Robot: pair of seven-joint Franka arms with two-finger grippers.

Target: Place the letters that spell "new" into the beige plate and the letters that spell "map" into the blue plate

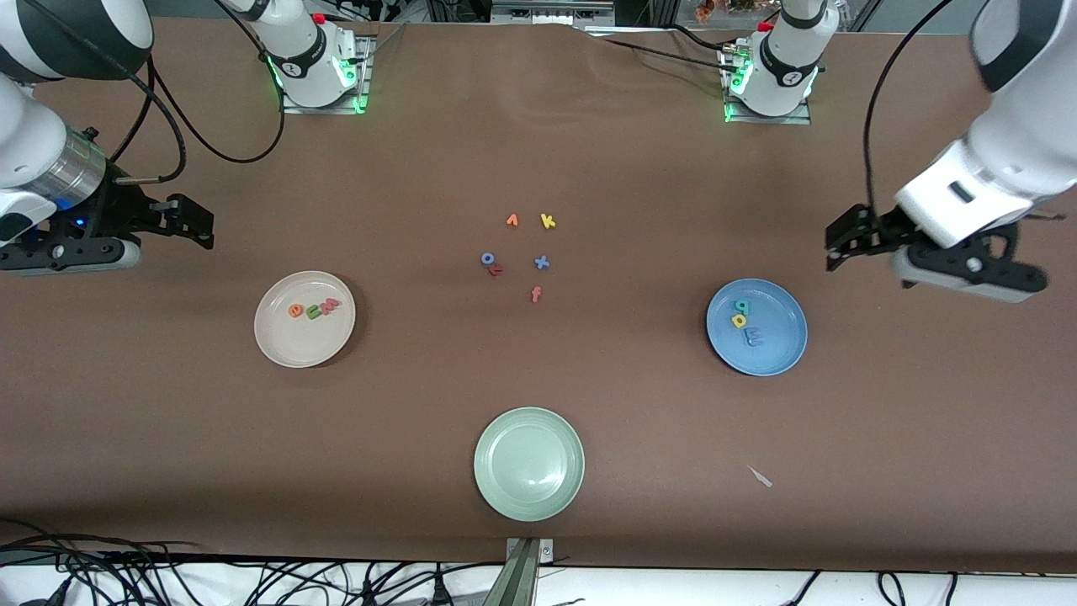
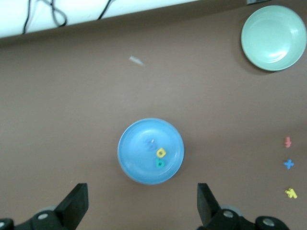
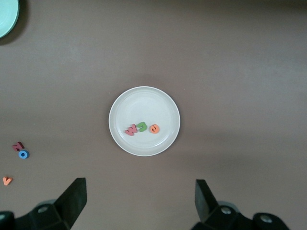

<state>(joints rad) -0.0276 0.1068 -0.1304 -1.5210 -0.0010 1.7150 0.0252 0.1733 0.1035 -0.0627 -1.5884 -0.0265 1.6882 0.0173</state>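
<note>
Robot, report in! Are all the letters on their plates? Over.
Left gripper and right gripper open, empty. Three letters in beige plate, three in blue plate. Nothing blocking.

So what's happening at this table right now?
Two arms are sorting small foam letters onto plates. The beige plate holds the orange e, green n and pinkish-red w; the blue plate holds the teal a, yellow p and blue m. The left gripper and right gripper both hang open, holding nothing, each above the table by its own plate. Leftover letters lie mid-table, and the pale green plate holds nothing.
</note>
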